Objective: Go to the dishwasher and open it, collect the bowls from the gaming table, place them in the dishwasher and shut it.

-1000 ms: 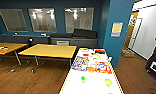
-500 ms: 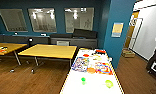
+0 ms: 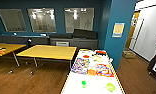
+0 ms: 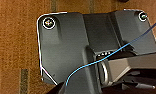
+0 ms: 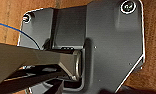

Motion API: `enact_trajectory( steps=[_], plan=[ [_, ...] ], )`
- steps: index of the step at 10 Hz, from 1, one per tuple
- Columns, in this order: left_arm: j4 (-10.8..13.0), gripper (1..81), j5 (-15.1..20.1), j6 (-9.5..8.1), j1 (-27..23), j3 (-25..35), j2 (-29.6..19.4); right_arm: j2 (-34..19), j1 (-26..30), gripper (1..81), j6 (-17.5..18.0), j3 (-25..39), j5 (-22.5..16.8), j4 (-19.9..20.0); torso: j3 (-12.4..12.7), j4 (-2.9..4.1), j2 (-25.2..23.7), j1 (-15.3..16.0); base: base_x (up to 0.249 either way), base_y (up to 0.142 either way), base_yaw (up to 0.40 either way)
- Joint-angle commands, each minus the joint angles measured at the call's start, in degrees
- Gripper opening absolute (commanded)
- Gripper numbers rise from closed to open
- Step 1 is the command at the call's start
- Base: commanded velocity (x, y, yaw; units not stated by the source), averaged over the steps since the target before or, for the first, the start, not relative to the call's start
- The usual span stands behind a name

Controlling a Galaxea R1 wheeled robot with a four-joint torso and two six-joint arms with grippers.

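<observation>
Facing the long white table [image 3: 76, 86], the two bowls within sight ahead of me.

The bright green bowl [image 3: 83, 83] sits mid-width near the table's near end, the paler bowl [image 3: 110, 87] toward its right edge, board games [image 3: 81, 65] spread beyond them toward the far end. My arms hang low over the wood floor [image 4: 16, 50], tucked for driving; whether either end effector is clenched or released I cannot tell.

An office break room: teal walls, interior windows [image 3: 79, 20], yellow tables [image 3: 49, 52], a games-laden gaming table [image 3: 94, 82].
</observation>
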Motion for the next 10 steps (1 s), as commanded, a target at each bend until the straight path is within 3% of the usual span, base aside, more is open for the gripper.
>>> enact_trajectory(
  steps=[1, 3, 5, 6, 7, 10],
  plan=[
    [0.18, 81.1, 2.89, 0.01, -2.13, -0.05, 0.07, -0.42, 2.52, 81.1, 0.35, 0.21, -2.73, 0.58, 0.00, 0.00, 0.00, 0.00, 0.000, 0.000, 0.000],
    [-0.18, 81.1, 2.89, -0.34, -2.13, -0.14, 0.15, -1.56, 2.00, 81.1, 0.61, 0.56, -1.32, 2.95, 0.00, 0.00, 0.04, 0.07, 0.000, 0.000, 0.000],
    [-0.78, 81.1, 2.89, -0.70, -2.13, -0.31, -0.20, -5.39, 1.64, 81.1, 1.40, 3.87, 3.06, 11.78, 0.00, 0.00, 0.02, 0.00, 0.000, 0.000, 0.000],
    [-0.97, 81.1, 2.89, -0.70, -2.13, -0.31, -0.29, -7.72, 1.38, 81.1, 1.40, 6.98, 3.25, 13.76, 0.00, 0.00, 0.02, 0.00, 0.000, 0.000, 0.000],
    [-0.97, 81.1, 2.89, -0.70, -2.13, -0.32, -0.29, -11.60, 0.94, 81.1, 1.40, 12.93, 5.15, 13.94, 0.00, 0.00, 0.02, 0.00, 0.000, 0.000, 0.000],
    [-0.79, 81.1, 2.97, -0.70, -2.31, -0.40, -0.03, -19.14, 0.76, 81.1, 1.40, 24.56, 5.62, 14.38, 0.00, 0.00, 0.02, 0.00, 0.000, 0.000, 0.000]
  ],
)
